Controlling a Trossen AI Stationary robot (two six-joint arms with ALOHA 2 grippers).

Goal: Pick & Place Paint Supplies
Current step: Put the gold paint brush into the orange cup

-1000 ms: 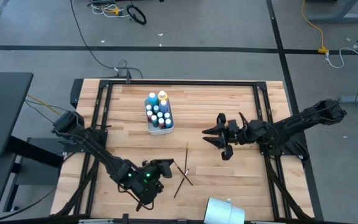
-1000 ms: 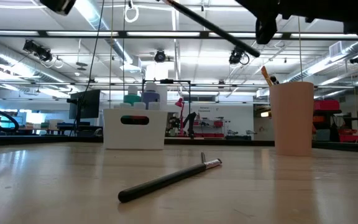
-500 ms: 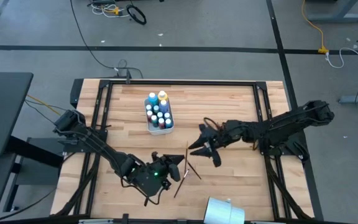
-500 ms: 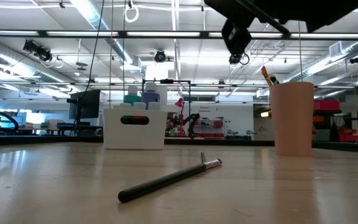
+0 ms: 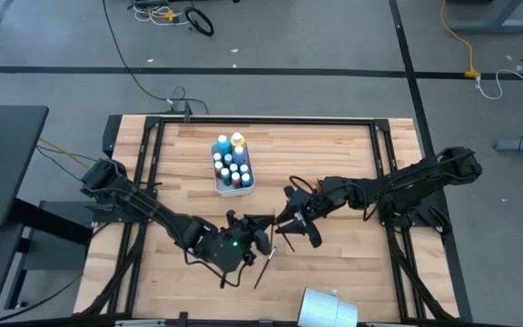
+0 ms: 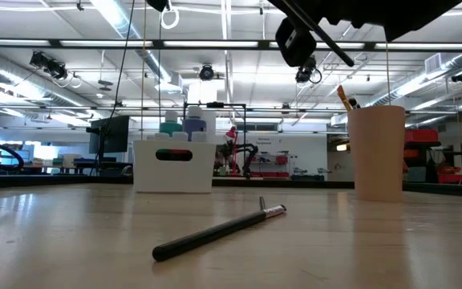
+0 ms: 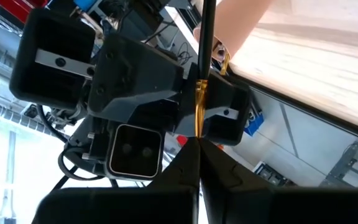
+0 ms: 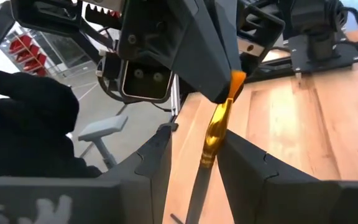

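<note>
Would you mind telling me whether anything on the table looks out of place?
Two brushes lie loose and crossed on the bare table, apart from the cup at its near edge. Nothing looks spilled or damaged.

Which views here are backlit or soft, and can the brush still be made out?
Low view: bright ceiling lights silhouette the arms overhead; the dark-handled brush lying on the table stays sharp. Left wrist view: close parts are soft, yet the thin gold-ferruled brush reads clearly. Right wrist view: glare brightens the wooden table.

A grey floor (image 5: 334, 36) with dark tape lines and loose cables (image 5: 166, 14) surrounds the wooden table (image 5: 334, 154).
</note>
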